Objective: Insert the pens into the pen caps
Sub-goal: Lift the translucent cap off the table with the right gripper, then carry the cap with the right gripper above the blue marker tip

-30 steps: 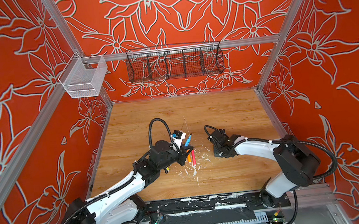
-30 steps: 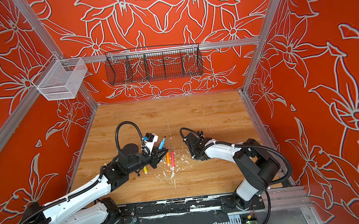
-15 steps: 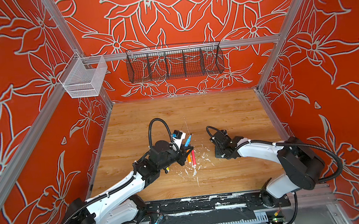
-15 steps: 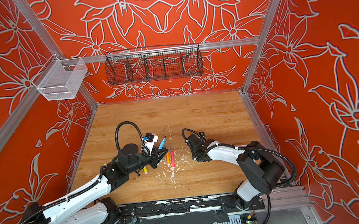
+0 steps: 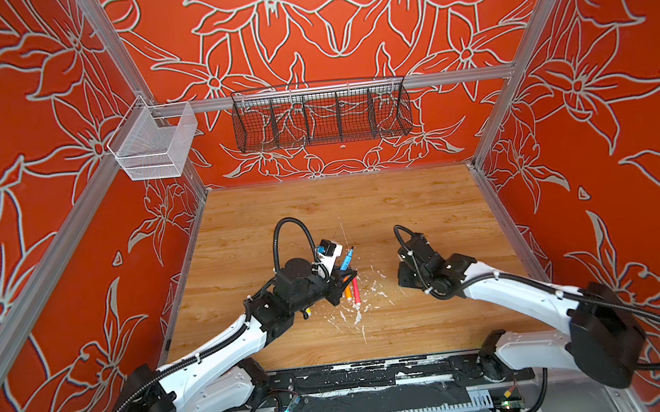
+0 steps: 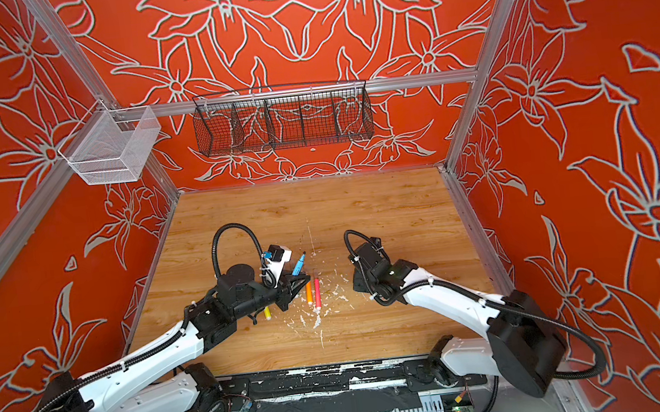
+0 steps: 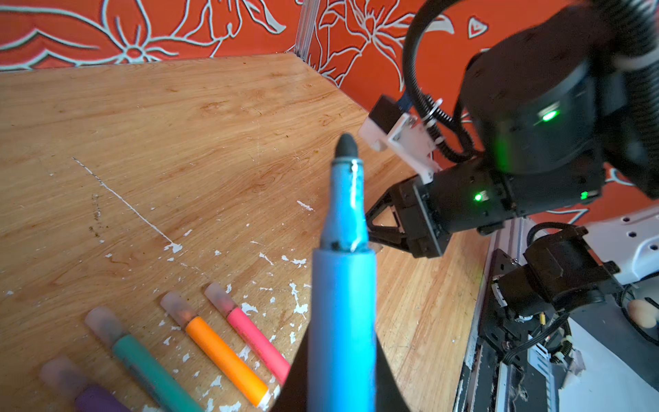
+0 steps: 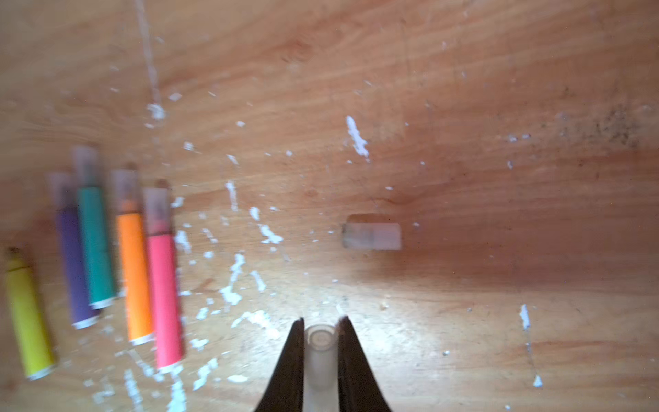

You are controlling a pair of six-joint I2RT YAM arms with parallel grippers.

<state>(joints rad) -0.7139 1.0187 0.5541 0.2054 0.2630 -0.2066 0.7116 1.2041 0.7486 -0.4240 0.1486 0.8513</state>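
My left gripper [image 7: 342, 378] is shut on the blue pen [image 7: 344, 285], which is uncapped; its dark tip points up and away toward the right arm. In both top views the blue pen [image 5: 347, 258] [image 6: 299, 263] sticks out of the left gripper [image 5: 344, 275]. My right gripper [image 8: 320, 328] is shut on a clear pen cap [image 8: 319, 353], open end forward. Another pen cap [image 8: 371, 235] lies loose on the wood. Pink [image 8: 164, 285], orange [image 8: 133, 271], teal [image 8: 96, 246] and purple [image 8: 73, 264] pens lie capped in a row. The yellow pen [image 8: 26, 321] lies uncapped beside them.
White flecks [image 5: 356, 317] litter the wooden table [image 5: 424, 205] around the pens. A black wire basket [image 5: 321, 118] hangs on the back wall and a white mesh basket [image 5: 155, 146] on the left wall. The right arm's wrist [image 7: 527, 142] hangs off to the right of the blue pen.
The right gripper has shifted slightly right, away from the row of pens. The left arm and the blue pen have stayed still.
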